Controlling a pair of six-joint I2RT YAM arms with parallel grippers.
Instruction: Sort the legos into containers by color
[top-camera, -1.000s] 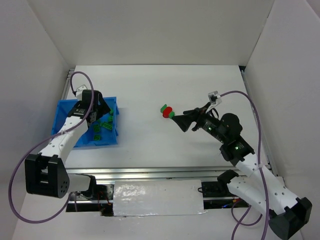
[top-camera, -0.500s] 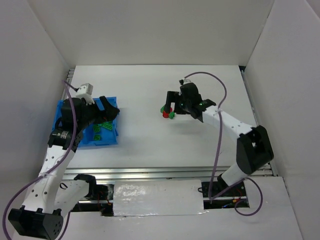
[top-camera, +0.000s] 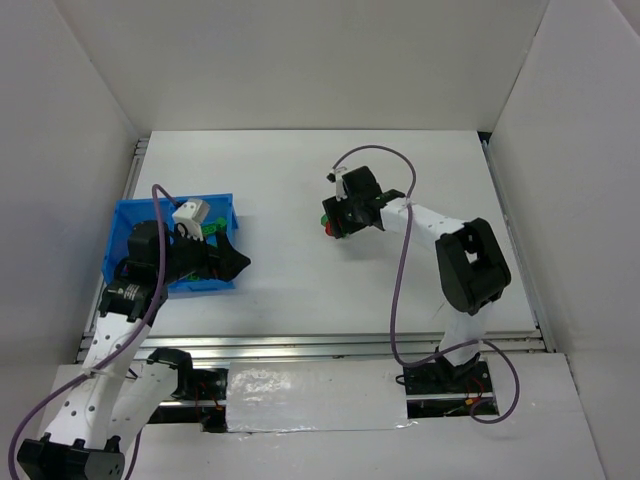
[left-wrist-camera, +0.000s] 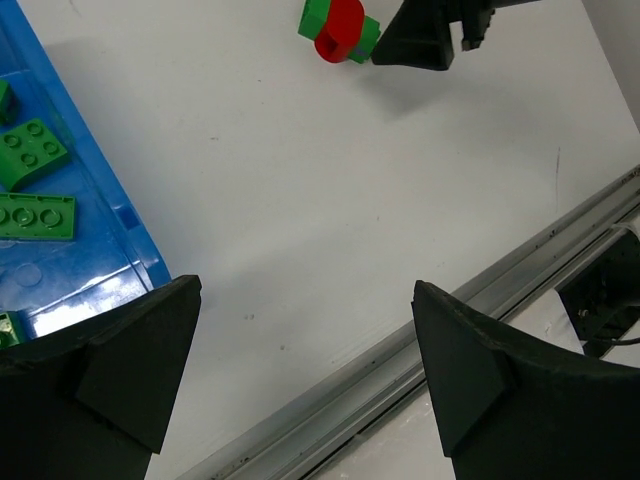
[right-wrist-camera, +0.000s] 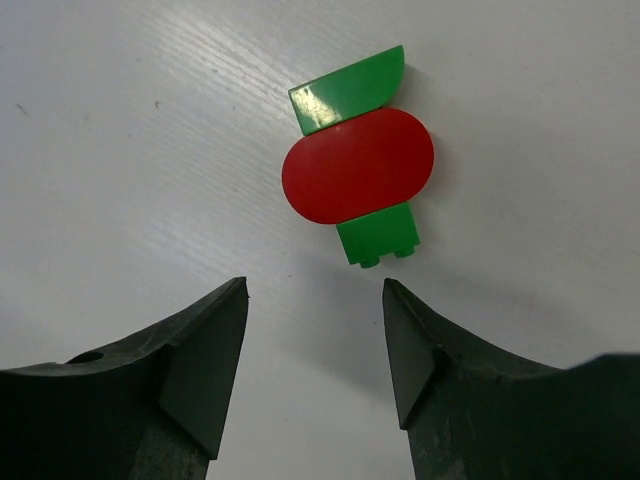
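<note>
A joined lego (right-wrist-camera: 358, 165), a red rounded piece between two green ones, lies on the white table just ahead of my right gripper (right-wrist-camera: 315, 290). Its fingers (right-wrist-camera: 205, 350) stand apart with nothing between them. From above, the right gripper (top-camera: 338, 220) sits right beside this lego (top-camera: 329, 224) at mid-table. The blue bin (top-camera: 170, 204) stands at the left with several green legos (left-wrist-camera: 35, 152) inside. My left gripper (top-camera: 234, 262) hovers at the bin's near right corner, open wide and empty (left-wrist-camera: 306, 288). It looks across at the joined lego (left-wrist-camera: 337, 28).
An aluminium rail (top-camera: 300, 345) runs along the table's near edge, also in the left wrist view (left-wrist-camera: 450, 330). White walls enclose the table on three sides. Purple cables loop from both arms. The bin wall (left-wrist-camera: 110, 215) is close to my left finger.
My right arm has swung in and brought its gripper up to the joined lego, jaws narrower than before. My left arm has drawn back from over the bin toward its near right corner.
</note>
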